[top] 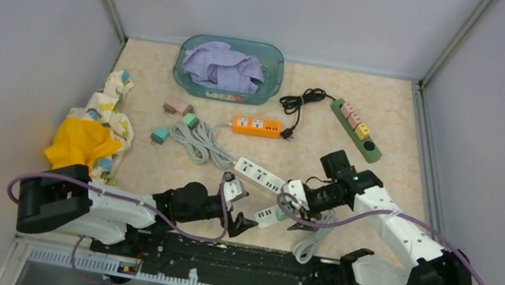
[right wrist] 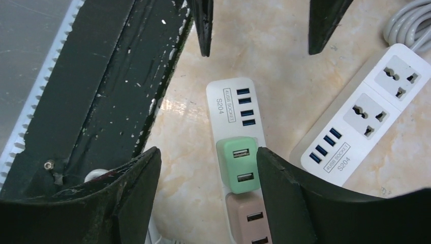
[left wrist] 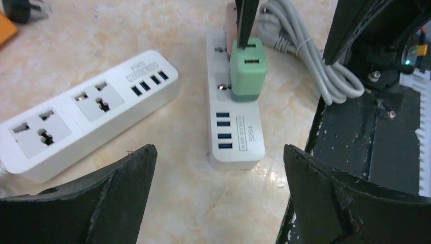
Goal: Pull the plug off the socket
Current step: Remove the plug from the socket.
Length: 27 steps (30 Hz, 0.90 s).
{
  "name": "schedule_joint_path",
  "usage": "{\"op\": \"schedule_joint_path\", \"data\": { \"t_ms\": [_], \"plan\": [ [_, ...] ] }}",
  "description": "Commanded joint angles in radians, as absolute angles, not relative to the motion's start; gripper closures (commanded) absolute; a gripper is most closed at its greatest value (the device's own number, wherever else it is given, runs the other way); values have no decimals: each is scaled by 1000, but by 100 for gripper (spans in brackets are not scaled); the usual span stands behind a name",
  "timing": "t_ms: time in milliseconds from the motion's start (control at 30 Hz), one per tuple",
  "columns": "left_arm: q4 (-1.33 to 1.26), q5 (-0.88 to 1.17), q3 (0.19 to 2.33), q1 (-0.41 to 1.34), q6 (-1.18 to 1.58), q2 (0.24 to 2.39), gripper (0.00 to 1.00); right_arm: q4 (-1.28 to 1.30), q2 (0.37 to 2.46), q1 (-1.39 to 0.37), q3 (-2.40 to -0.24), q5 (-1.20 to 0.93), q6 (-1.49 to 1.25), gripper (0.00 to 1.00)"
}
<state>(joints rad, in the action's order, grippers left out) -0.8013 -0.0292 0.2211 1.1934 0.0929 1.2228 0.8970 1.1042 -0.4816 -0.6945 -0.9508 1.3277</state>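
Table (top cam): beige marble-look top (top: pixel 390 134), grey walls round it.
Back of table: teal tub (top: pixel 273 76) w/ lilac cloth (top: pixel 223 68) inside; orange strip (top: pixel 257 126) in front of the tub; green strip (top: pixel 356 131) to the right.
Left side: yellow/patterned cloth (top: pixel 92 133); grey cable coil (top: pixel 201 142) nearer centre.
White strips: far strip (top: pixel 259 176) lies diag. ahead of the arms; near strip (top: pixel 266 215) just beside it, under the R fingers.
L gripper (top cam): (top: pixel 237 206) fingers spread wide, low over table, just left of near strip, holding nothing.
R gripper (top cam): (top: pixel 290 215) down at near strip; jaw gap unclear from here.
Green plug (L wrist cam): (left wrist: pixel 247 71) seated in near strip, just past its blue USB ports; one dark R finger meets its far edge.
L fingers (L wrist cam): wide apart, near strip's USB end between them, no contact.
Far strip (L wrist cam): to the left, apart from near strip.
R gripper (R wrist cam): jaws apart, straddling green plug. One finger touches the plug's side, the other stands clear w/ a gap.
Pink plug (R wrist cam): (right wrist: pixel 251 218) next socket along, touching green plug.
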Motion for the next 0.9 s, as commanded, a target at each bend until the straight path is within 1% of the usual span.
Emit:
{"op": "schedule_joint_path", "data": {
  "t_ms": [0,233,367,500,733,800,867],
  "plan": [
    [-872,27,255,1196,72,1319,0,811,1105,-499,-693,-927,1331,33],
    [-974,53,281,1205,-32,1453,7,752,1147,-567,-691,-853,1282,37],
    [-974,77,320,1211,-50,1506,13,741,1172,-575,-707,-822,1251,41],
    [-990,71,352,1233,-52,1572,13,740,1181,-574,-707,-808,1246,42],
    [-1002,-89,382,1280,-73,1652,10,733,1183,-574,-709,-806,1233,43],
    [-1007,-123,386,1282,-72,1665,12,732,1185,-574,-709,-804,1233,43],
    [-1004,-133,390,1285,-74,1676,16,728,1186,-574,-709,-800,1229,44]
  ]
}}
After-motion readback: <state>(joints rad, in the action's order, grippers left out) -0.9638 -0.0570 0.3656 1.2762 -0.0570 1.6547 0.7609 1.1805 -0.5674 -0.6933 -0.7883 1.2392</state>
